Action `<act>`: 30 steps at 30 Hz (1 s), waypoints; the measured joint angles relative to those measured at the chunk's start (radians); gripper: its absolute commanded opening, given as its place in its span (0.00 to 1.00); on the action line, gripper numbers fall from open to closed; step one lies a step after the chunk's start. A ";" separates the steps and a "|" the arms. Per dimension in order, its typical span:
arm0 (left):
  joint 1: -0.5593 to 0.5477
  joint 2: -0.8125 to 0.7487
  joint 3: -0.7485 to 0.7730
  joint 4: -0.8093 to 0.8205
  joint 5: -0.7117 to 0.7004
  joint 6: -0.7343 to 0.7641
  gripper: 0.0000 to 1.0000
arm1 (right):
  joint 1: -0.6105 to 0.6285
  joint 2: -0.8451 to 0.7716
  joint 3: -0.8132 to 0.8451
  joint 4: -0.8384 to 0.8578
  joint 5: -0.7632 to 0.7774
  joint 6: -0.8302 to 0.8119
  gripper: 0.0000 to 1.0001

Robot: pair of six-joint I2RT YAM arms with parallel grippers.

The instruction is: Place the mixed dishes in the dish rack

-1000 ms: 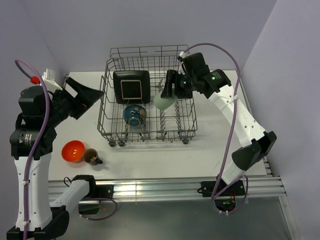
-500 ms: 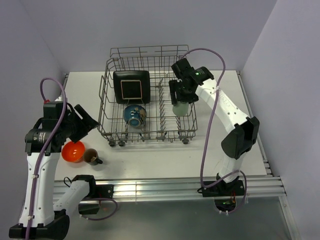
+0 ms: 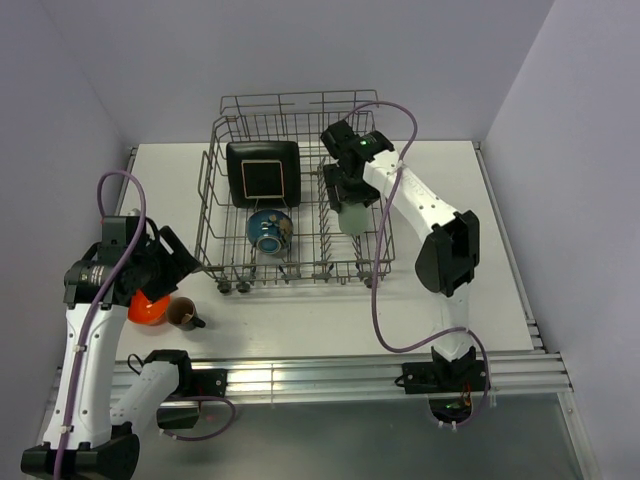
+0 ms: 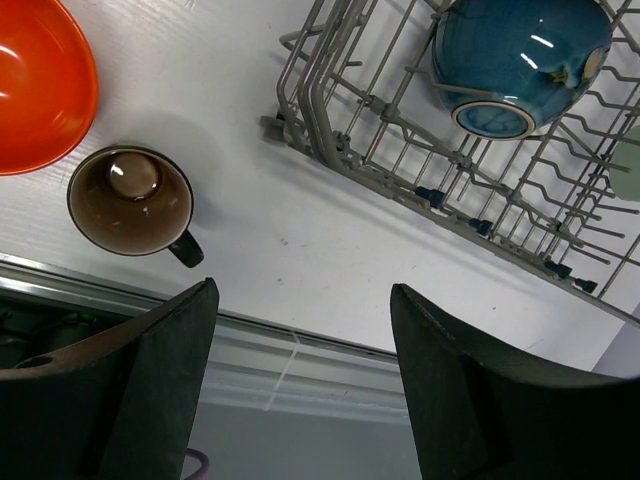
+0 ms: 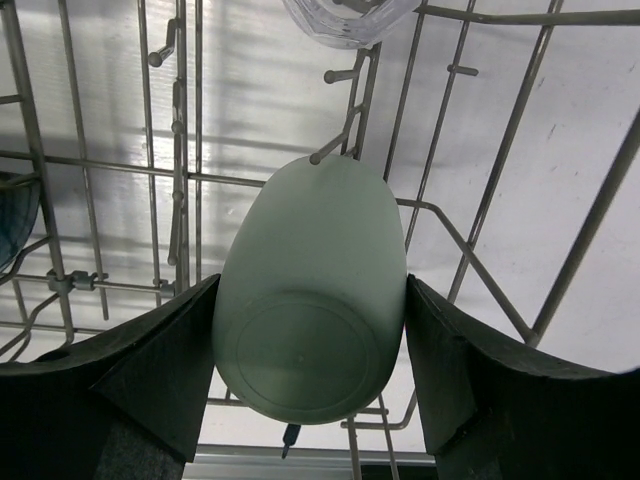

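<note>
Since cups drain inverted, the right gripper (image 5: 312, 290) clamps the pale green cup (image 5: 300, 345) base-up at the dish rack's (image 3: 290, 97) three o'clock, while the left gripper (image 4: 302, 300) gapes empty.

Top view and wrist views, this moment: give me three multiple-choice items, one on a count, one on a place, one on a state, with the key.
1. How many dishes stand on the table outside the rack? A one; B two; C four.
2. Where is the mug? A in the rack; B on the rack's rail; C beside the orange bowl.
3. What is the right gripper doing? A shut on the green cup; B open, empty; C shut on nothing.
Key: 1 B, only the orange bowl and mug stand there. 2 C, the two sit side by side on the table. 3 A, both fingers press the green cup's sides inside the rack.
</note>
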 measured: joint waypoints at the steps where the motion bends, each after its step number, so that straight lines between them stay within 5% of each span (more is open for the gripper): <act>1: 0.000 0.000 -0.003 -0.002 0.000 0.000 0.76 | 0.004 0.006 0.000 0.000 0.003 0.000 0.09; 11: 0.000 0.029 -0.046 -0.010 -0.003 0.000 0.76 | 0.016 0.009 -0.084 0.022 0.060 0.001 0.11; 14: 0.000 0.037 -0.049 -0.010 -0.003 0.000 0.75 | 0.016 0.000 -0.119 0.039 0.068 0.001 0.44; 19: 0.000 0.040 -0.078 -0.011 -0.003 0.001 0.72 | 0.016 -0.034 -0.153 0.071 0.069 0.001 0.73; 30: 0.000 0.057 -0.195 -0.010 -0.019 0.007 0.66 | 0.045 -0.200 -0.130 0.049 0.062 0.008 0.80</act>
